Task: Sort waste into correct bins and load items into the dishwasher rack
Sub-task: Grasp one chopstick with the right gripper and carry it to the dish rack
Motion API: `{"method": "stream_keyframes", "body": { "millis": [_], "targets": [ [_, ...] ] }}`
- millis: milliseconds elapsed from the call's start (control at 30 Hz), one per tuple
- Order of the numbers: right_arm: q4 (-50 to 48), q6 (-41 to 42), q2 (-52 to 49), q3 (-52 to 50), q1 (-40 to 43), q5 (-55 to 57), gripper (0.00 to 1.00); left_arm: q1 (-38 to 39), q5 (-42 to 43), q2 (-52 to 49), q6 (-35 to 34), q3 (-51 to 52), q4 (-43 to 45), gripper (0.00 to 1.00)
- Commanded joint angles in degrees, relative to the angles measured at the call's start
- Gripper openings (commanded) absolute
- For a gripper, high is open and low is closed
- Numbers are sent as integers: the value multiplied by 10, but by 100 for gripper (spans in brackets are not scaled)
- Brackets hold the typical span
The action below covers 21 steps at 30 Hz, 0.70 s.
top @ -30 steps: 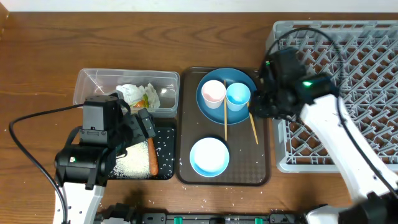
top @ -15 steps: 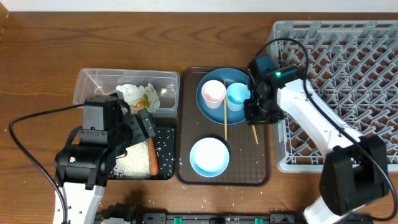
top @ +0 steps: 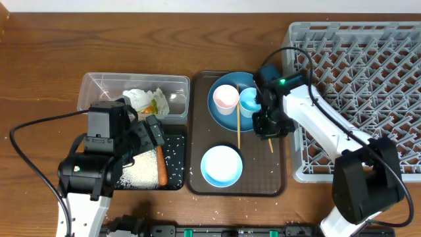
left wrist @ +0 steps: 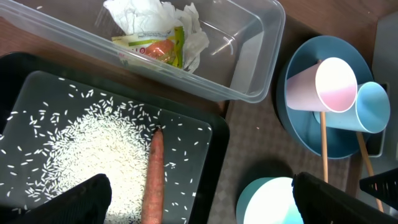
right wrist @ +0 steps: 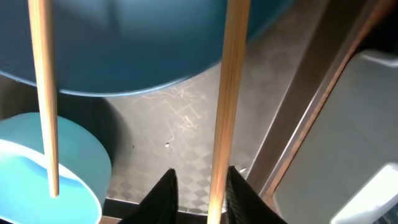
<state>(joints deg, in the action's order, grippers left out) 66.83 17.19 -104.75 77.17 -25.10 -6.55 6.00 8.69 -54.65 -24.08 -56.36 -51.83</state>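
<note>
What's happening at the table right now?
The right gripper is low over the brown tray, its fingers straddling one chopstick by the blue plate, not yet closed on it. The left gripper hovers open over the black tray of rice and carrot. The paper lies in the clear tub. Nothing shows in the rack.

Open tray floor [right wrist: 186, 130] between plate [right wrist: 143, 43], bowl [right wrist: 81, 180] and rack wall [right wrist: 357, 118].

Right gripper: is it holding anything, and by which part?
Nothing clamped yet. The right gripper straddles one chopstick just off the plate, with a gap beside one finger.
</note>
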Motion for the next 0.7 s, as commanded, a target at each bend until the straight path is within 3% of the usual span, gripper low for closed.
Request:
{"method": "stream_keyframes", "body": {
  "millis": [0, 267, 667],
  "targets": [
    [4, 2, -3, -2, -5, 3, 19, -4, 3, 0, 5, -9, 0, 95],
    [12, 1, -3, -4, -5, 6, 1, -4, 3, 0, 5, -9, 0, 95],
    [65, 1, 8, 70, 15, 24, 1, -4, 3, 0, 5, -9, 0, 95]
  ]
}}
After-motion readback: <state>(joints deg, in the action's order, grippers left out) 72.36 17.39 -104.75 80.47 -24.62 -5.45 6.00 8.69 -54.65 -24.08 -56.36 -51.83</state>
